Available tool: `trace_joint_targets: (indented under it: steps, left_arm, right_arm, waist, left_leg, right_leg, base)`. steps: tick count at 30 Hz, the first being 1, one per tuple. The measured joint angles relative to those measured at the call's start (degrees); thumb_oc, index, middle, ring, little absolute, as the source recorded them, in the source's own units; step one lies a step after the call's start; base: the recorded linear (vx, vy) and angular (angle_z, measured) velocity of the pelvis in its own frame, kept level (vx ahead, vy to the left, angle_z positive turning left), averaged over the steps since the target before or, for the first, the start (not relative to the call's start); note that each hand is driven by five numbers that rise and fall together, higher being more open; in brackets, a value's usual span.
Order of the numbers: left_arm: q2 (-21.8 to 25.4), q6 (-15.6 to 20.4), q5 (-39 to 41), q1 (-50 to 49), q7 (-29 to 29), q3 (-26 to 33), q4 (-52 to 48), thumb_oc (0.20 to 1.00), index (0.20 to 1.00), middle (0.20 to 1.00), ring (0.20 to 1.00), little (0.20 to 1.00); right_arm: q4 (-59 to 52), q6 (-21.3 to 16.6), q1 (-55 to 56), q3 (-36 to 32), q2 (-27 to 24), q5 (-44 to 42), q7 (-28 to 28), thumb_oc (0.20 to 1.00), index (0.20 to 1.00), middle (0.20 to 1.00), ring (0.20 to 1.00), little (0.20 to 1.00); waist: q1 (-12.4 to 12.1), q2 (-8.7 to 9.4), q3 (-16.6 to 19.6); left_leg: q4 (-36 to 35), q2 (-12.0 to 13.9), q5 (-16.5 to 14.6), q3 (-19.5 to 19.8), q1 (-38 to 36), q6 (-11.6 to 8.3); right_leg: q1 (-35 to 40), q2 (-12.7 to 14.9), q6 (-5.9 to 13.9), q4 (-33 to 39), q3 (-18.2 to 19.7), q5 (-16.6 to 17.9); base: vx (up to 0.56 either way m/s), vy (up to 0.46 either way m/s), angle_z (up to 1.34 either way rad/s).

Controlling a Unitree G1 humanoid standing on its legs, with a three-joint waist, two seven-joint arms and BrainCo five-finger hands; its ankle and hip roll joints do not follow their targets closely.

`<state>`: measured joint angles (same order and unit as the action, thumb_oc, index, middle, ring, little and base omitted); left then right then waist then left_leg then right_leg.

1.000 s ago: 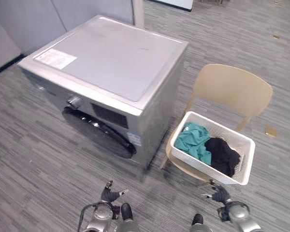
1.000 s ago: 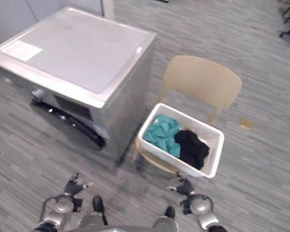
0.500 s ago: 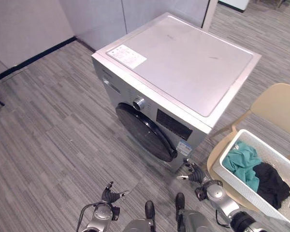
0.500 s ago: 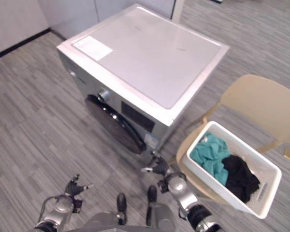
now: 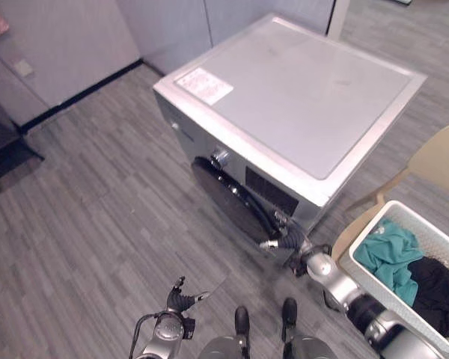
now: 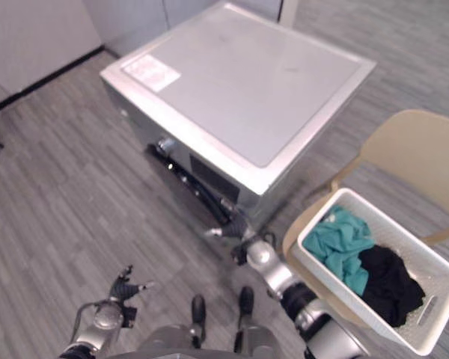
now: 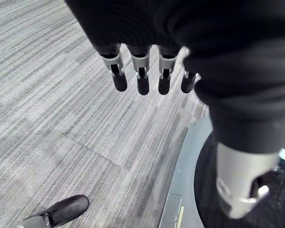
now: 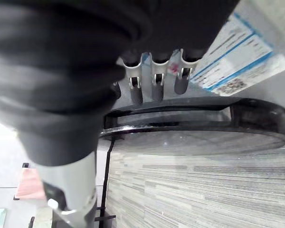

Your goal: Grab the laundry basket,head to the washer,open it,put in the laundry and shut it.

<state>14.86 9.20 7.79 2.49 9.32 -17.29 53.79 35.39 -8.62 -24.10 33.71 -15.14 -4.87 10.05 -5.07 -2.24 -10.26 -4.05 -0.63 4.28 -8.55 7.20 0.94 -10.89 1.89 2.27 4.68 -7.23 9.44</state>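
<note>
Grey plank floor, washer (image 5: 299, 105), laundry basket (image 6: 426, 299) on the chair (image 6: 404, 161) beside it.
Right hand (image 5: 288, 239), fingers (image 8: 154, 88) loosely extended, reaches the washer door (image 5: 232, 202) rim; may slip off. Left hand (image 7: 142, 71) idle, relaxed.

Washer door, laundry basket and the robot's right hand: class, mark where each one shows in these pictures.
washer door (image 5: 226, 199), left eye view, on its dark round front.
laundry basket (image 6: 434, 263), right eye view, on its white rim.
right hand (image 5: 288, 238), left eye view, on the hand at the door's edge.
</note>
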Motion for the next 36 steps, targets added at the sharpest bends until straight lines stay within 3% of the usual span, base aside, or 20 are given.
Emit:
trace_joint_targets:
  steps: [3, 7, 12, 15, 19, 24, 26, 28, 33, 36]
  left_arm:
    - [1.44, 0.32, 0.44, 0.48, 0.20, -2.23, -0.30, 1.000, 1.000, 1.000, 1.000, 1.000]
    - [3.27, 0.44, 1.08, 3.62, 0.74, -2.73, -1.27, 1.000, 1.000, 1.000, 1.000, 1.000]
    - [4.49, 2.17, 3.32, 6.51, 2.03, -3.01, -3.27, 1.000, 1.000, 1.000, 1.000, 1.000]
    - [4.49, 2.24, 3.34, 6.84, 2.06, -3.09, -3.34, 1.000, 1.000, 1.000, 1.000, 1.000]
    - [4.40, 2.27, 3.40, 7.72, 2.31, -3.00, -3.35, 1.000, 1.000, 1.000, 1.000, 1.000]
    - [3.71, 2.39, 5.64, 10.42, 2.45, -3.28, -3.06, 1.000, 1.000, 1.000, 1.000, 1.000]
    - [3.43, 3.25, 5.65, 14.80, 2.53, -4.87, -2.66, 1.000, 1.000, 1.000, 1.000, 1.000]
    - [3.49, 4.22, 5.65, 16.53, 2.86, -5.21, -3.44, 1.000, 1.000, 1.000, 1.000, 1.000]
    - [5.26, 4.48, 5.64, 13.13, 3.35, -7.77, -7.79, 1.000, 1.000, 1.000, 1.000, 1.000]
    - [5.46, 4.36, 5.65, 12.58, 3.33, -8.19, -7.80, 1.000, 1.000, 1.000, 1.000, 1.000]
  right_arm:
    - [5.50, -0.04, -6.69, -0.02, 1.75, -1.28, 1.58, 1.000, 1.000, 1.000, 1.000, 1.000]
    - [9.47, -1.23, -12.79, -1.45, 1.49, -3.53, 2.99, 1.000, 1.000, 1.000, 1.000, 1.000]
    - [16.54, 0.02, -18.89, -2.61, 1.53, -10.11, 3.58, 1.000, 1.000, 1.000, 1.000, 1.000]
    - [17.25, 0.06, -18.88, -3.33, 1.94, -12.00, 3.87, 1.000, 1.000, 1.000, 1.000, 1.000]
    - [10.38, -0.19, -17.39, -0.97, 3.68, -15.63, 3.38, 1.000, 1.000, 1.000, 1.000, 1.000]
    - [5.82, 0.31, -19.41, 10.28, 7.56, -17.81, 2.68, 1.000, 1.000, 1.000, 1.000, 1.000]
    - [5.74, 2.56, -25.29, 12.90, 8.13, -20.53, 1.48, 1.000, 1.000, 1.000, 1.000, 1.000]
    - [4.36, 2.17, -30.10, 12.56, 8.99, -21.75, 1.05, 1.000, 1.000, 1.000, 1.000, 1.000]
    - [-3.66, -4.21, -34.57, 8.98, 12.48, -22.68, 0.41, 1.000, 1.000, 1.000, 1.000, 1.000]
    - [-2.86, -4.19, -34.08, 8.99, 11.92, -22.69, -0.07, 1.000, 1.000, 1.000, 1.000, 1.000]
  waist:
    - [-0.64, -0.14, -1.59]
    - [-1.80, 0.01, -6.49]
    - [-3.26, 0.07, -10.66]
    - [-3.56, 0.37, -11.12]
    - [-3.31, 1.10, -11.47]
    - [-3.88, 1.83, -11.65]
    - [-6.67, 1.93, -11.62]
    - [-7.75, 1.96, -11.60]
    - [-10.24, 2.18, -11.43]
    - [-11.43, 2.26, -11.40]
  left_leg:
    - [0.85, -0.01, 0.78, 0.31, 3.91, -0.19]
    - [1.08, 0.06, 2.22, 1.67, 7.70, -1.11]
    - [0.98, 0.35, 3.33, 1.92, 10.54, -1.99]
    - [0.79, 0.19, 3.37, 2.65, 10.68, -1.92]
    - [-0.05, 0.14, 3.87, 2.70, 10.30, -1.25]
    - [-0.07, 0.53, 3.75, 2.85, 8.53, -1.38]
    - [0.20, 1.19, 3.38, 3.60, 8.71, -2.01]
    - [0.09, 1.45, 3.54, 5.61, 9.21, -3.14]
    - [0.21, 1.66, 4.12, 10.40, 10.22, -3.98]
    - [0.57, 1.15, 4.15, 10.82, 11.01, -3.96]
  right_leg:
    - [-3.33, 0.09, 0.13, -0.02, -0.24, 0.91]
    - [-6.56, 0.05, 0.01, -0.03, -1.37, 2.19]
    - [-8.95, -0.02, -0.12, -0.04, -1.94, 2.42]
    - [-8.91, 0.02, 0.02, -0.03, -2.13, 2.57]
    - [-8.88, -0.02, -0.26, -0.03, -2.28, 2.76]
    - [-7.11, -0.33, -0.41, -0.02, -2.47, 2.85]
    - [-6.76, -0.89, -0.65, -0.02, -3.23, 2.63]
    - [-6.66, -1.19, -1.25, -0.02, -5.16, 2.18]
    - [-5.66, -1.47, -2.59, -0.03, -9.60, 0.86]
    - [-6.11, -1.02, -2.73, -0.04, -9.86, 0.76]
  base:
    - [-0.16, 0.011, 0.07]
    - [-0.10, 0.024, 0.15]
    - [-0.05, 0.028, 0.13]
    - [0.00, 0.022, 0.12]
    - [0.01, 0.009, 0.02]
    - [0.02, -0.020, -0.04]
    - [0.03, -0.048, 0.16]
    - [0.01, -0.029, 0.45]
    - [0.02, -0.032, 0.47]
    - [0.01, 0.001, 0.19]
